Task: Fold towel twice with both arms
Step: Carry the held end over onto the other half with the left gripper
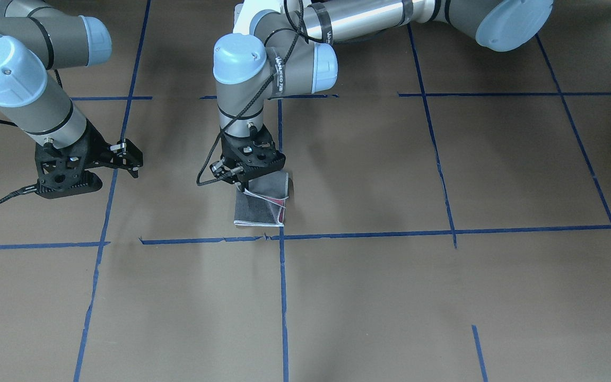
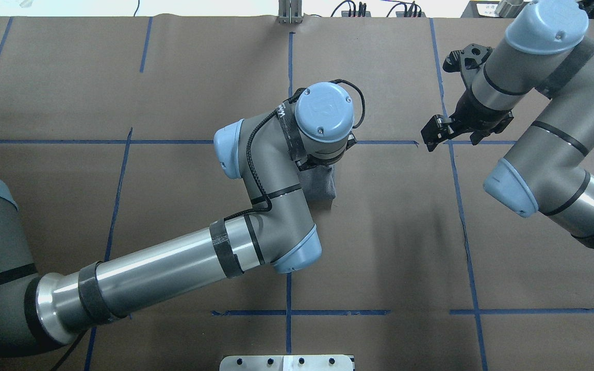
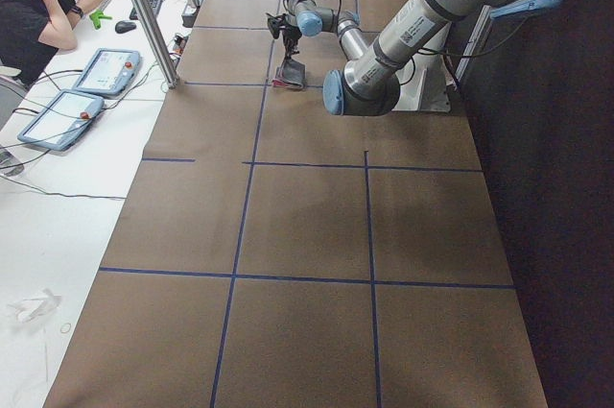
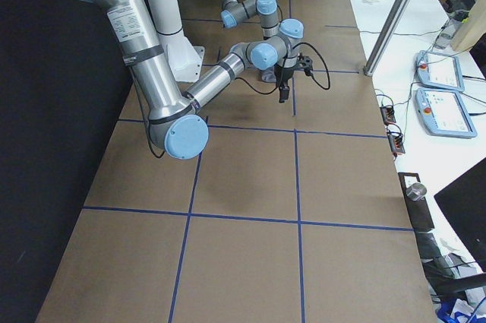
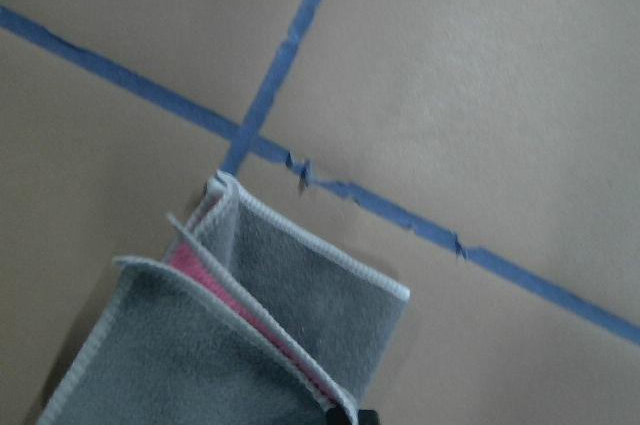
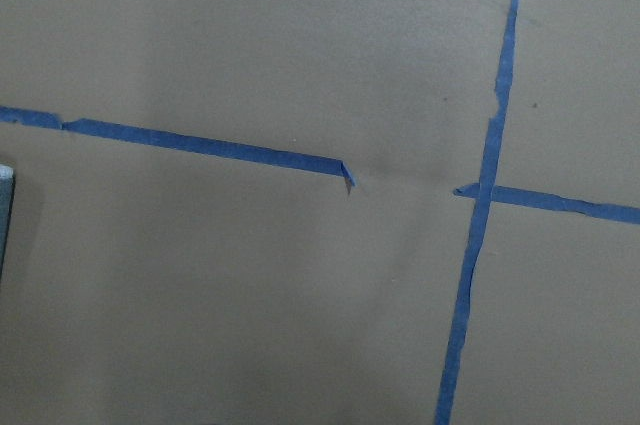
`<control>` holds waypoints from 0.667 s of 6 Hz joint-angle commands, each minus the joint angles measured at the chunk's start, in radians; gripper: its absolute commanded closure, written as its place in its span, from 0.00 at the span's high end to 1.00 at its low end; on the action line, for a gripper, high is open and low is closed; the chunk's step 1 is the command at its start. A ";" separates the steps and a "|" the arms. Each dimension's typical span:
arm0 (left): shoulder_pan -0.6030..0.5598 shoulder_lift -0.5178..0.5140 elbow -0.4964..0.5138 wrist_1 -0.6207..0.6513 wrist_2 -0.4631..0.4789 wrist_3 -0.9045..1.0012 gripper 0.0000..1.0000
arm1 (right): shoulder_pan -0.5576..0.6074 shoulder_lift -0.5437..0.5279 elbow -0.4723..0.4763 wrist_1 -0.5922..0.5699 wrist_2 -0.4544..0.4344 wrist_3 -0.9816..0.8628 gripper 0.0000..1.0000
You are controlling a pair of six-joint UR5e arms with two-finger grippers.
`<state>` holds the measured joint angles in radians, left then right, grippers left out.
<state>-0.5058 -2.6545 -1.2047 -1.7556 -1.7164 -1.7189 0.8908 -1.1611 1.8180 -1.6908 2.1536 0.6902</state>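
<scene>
The towel [image 1: 263, 207] lies folded on the brown table near a blue tape crossing, grey face out, with a pink-red strip showing between its layers. It also shows in the overhead view [image 2: 322, 186] and in the left wrist view [image 5: 250, 335]. My left gripper [image 1: 242, 184] stands upright over the towel's robot-side edge, shut on the corner of the top layer and holding it slightly raised. In the overhead view the left wrist hides its fingers. My right gripper [image 1: 128, 158] hangs open and empty above bare table, well to the side of the towel, and also shows in the overhead view [image 2: 435, 133].
Blue tape lines [image 1: 283, 297] divide the brown table into squares. A white base plate [image 2: 286, 362] sits at the robot's edge. An operator [image 3: 38, 5] sits beside the table, with tablets [image 3: 72, 110] and a metal post [image 3: 144, 14] nearby.
</scene>
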 commanded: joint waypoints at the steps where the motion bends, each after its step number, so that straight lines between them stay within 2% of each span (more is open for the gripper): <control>1: -0.032 -0.034 0.081 -0.021 -0.006 -0.034 0.62 | 0.000 -0.002 0.003 0.000 0.000 0.000 1.00; 2: -0.060 -0.047 0.094 -0.022 -0.075 -0.024 0.89 | 0.000 -0.005 0.004 0.000 0.000 0.000 1.00; 3: -0.069 -0.073 0.094 -0.021 -0.106 -0.010 1.00 | 0.000 -0.006 0.010 0.000 0.000 0.000 1.00; 4: -0.092 -0.071 0.090 -0.007 -0.224 0.066 1.00 | 0.000 -0.026 0.032 -0.003 0.000 -0.001 1.00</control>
<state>-0.5784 -2.7193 -1.1140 -1.7720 -1.8491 -1.7076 0.8912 -1.1730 1.8338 -1.6913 2.1537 0.6899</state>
